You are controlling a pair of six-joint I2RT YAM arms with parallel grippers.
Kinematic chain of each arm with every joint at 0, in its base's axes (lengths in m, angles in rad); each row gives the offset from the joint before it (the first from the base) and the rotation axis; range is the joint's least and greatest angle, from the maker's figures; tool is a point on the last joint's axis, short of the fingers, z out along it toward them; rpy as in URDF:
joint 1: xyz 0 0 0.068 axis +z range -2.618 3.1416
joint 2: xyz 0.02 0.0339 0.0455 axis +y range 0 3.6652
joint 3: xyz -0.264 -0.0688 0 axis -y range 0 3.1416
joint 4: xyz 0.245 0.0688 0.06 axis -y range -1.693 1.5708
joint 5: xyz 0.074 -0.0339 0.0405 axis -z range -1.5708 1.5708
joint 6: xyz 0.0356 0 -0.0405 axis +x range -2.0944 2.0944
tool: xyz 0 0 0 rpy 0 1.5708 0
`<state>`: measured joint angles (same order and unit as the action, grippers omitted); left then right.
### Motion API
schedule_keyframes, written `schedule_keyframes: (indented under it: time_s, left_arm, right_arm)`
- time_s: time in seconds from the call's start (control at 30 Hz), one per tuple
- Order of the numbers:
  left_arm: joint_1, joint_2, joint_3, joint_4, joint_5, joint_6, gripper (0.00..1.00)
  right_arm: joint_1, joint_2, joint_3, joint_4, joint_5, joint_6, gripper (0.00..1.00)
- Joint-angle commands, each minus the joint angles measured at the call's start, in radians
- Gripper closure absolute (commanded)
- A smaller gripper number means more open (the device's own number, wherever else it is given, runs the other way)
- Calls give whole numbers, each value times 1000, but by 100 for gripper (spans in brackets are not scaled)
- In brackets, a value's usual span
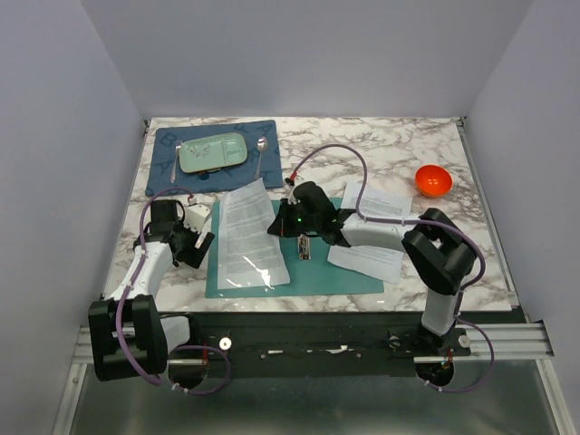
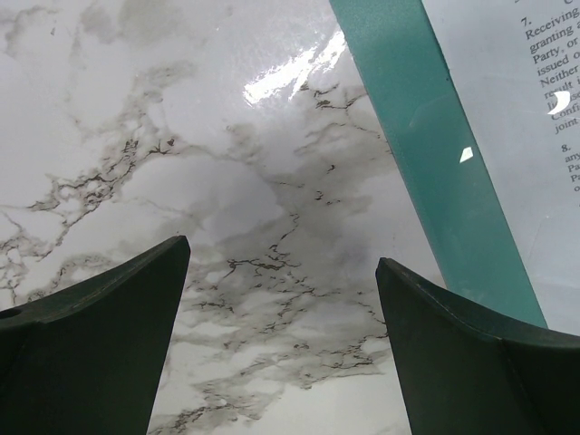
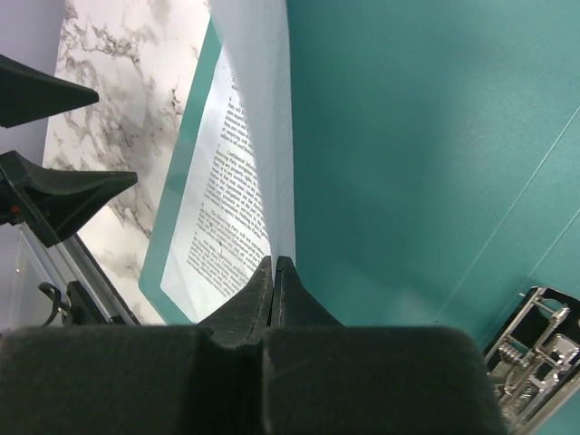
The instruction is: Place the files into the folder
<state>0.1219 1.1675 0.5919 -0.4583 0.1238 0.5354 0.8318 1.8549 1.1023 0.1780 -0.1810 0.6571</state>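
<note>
Files point(image 1: 249, 237) meet folder point(image 1: 313, 276): 1 printed sheet point(image 3: 227, 208) lies across the open folder's left half, and another pile point(image 1: 376, 245) overlaps its right half. At left, my left pincer point(image 2: 281, 258) hangs with jaws wide apart over bare marble point(image 2: 227, 181), just beside the folder's left edge, holding nothing. At centre, my right pincer point(image 3: 274, 265) is clamped on the sheet's right edge, near the spine's metal clip point(image 3: 539, 349). The risk: a tug could crease the thin sheet or drag the unpinned folder along. Far right, an orange bowl point(image 1: 433, 180) looks empty.
</note>
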Motion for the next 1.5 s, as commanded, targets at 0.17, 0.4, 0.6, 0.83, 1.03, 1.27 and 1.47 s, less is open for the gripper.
schedule_keyframes:
  time_s: [0.17,0.4,0.6,0.83,1.03,1.27,1.47]
  left_arm:
    - [-5,-26,-7,-10,8,11,1]
    - [-5,-42,0,-26,0,20,1]
    - [-5,-48,-3,-31,-3,25,1]
    - [-5,-51,-17,-23,-1,29,1]
    - [-5,-57,-7,-28,-3,31,1]
    - [-5,-60,-3,-31,-3,31,1]
    - [-5,-40,0,-23,5,18,1]
  right_arm:
    - [18,-13,-59,54,158,98,100]
    - [35,-11,-61,26,262,177,99]
    - [72,15,-18,-15,268,171,100]
    - [93,-22,-68,-37,307,211,100]
    - [102,-3,-50,-52,296,214,100]
    - [113,43,-19,-54,252,210,100]
    - [121,62,-1,-61,236,202,99]
